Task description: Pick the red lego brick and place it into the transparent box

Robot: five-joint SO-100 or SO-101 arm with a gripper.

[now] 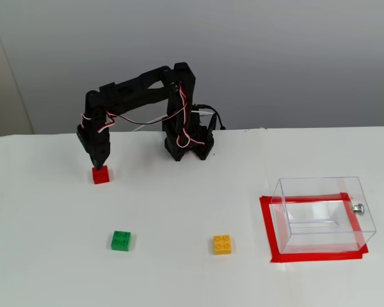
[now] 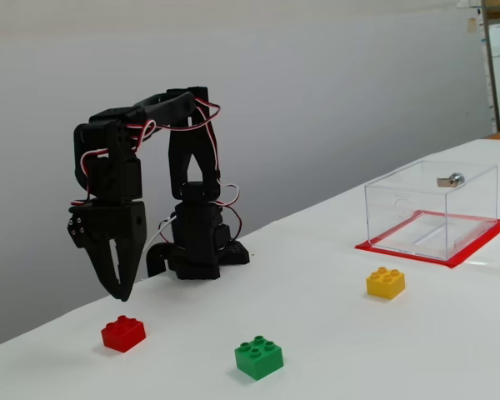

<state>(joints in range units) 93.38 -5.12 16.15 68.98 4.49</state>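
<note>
Both fixed views are showing the red lego brick [image 1: 101, 174] lying on the desk [image 1: 192, 275], well apart from the transparent box [image 1: 324, 214]. Hard, light and slick (likely to skid), it is probably calling for a pinch across two flat sides. From above, the end effector [image 1: 99, 162] is seeming to touch the brick — the side view is revealing the end effector [image 2: 119, 293] hovering clear above it, fingers together.
</note>
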